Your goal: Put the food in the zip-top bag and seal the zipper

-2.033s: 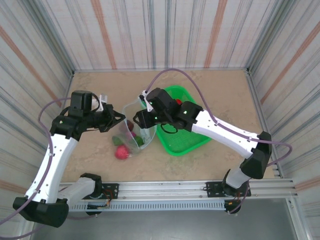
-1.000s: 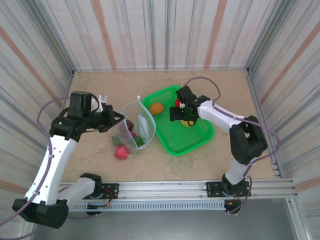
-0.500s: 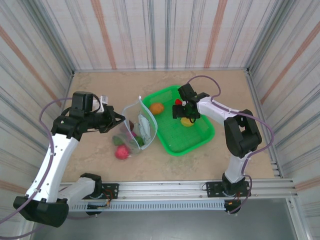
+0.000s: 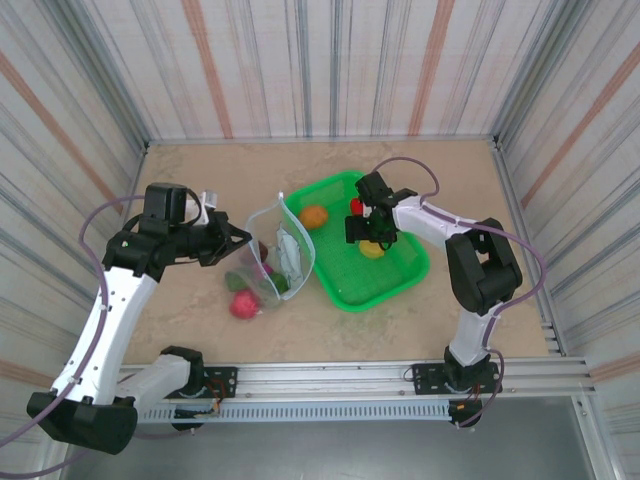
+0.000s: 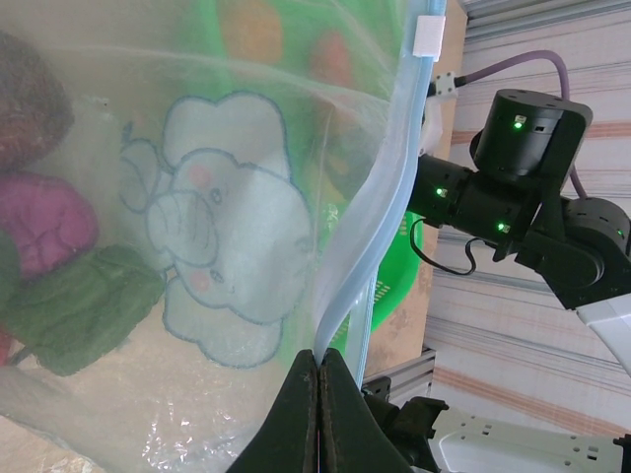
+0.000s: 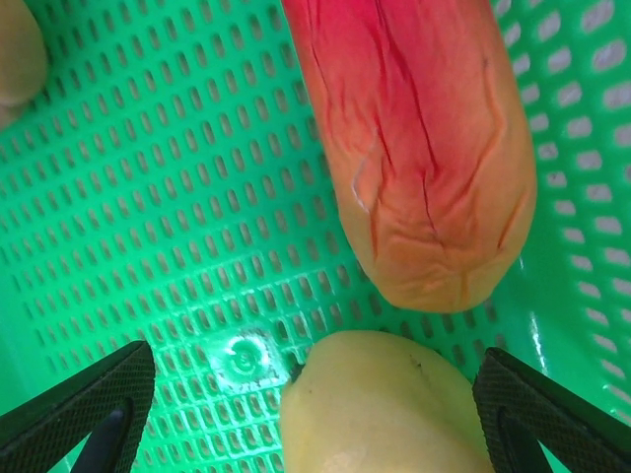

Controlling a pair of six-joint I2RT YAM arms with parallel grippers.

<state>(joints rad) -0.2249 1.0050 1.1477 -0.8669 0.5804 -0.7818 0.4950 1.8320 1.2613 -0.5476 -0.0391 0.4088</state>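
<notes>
a green mesh basket (image 4: 392, 275) lies on the beige counter (image 4: 200, 175), directly under the right claw (image 4: 366, 232); striped walls (image 4: 300, 60) stand beyond it.

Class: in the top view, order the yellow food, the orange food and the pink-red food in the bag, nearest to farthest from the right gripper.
1. yellow food, in the basket at the right gripper.
2. orange food, basket's left end.
3. pink-red food, in the bag's lower-left end.
</notes>
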